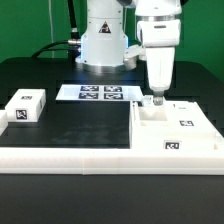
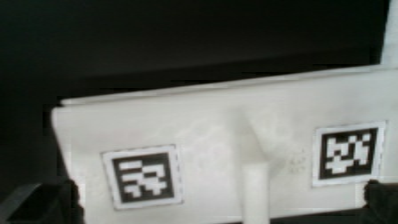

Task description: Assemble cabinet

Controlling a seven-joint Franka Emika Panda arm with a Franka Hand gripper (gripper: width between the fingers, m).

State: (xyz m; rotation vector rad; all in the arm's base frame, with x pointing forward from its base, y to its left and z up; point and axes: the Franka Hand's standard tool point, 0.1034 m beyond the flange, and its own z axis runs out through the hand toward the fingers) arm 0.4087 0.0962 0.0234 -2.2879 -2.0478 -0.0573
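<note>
We have the gripper (image 1: 153, 99) low over the cabinet (image 1: 176, 131) with its jaws apart. In the wrist view one dark fingertip (image 2: 39, 205) shows at either side. The cabinet's tagged face lies between and just beyond the jaws, with its raised rib (image 2: 253, 160) roughly midway. We cannot tell whether anything touches yet. We judge this a grasp approach. We should centre the rib between the jaws, come down straight, and close only once both pads face flat plastic, so the box doesn't twist.
</note>
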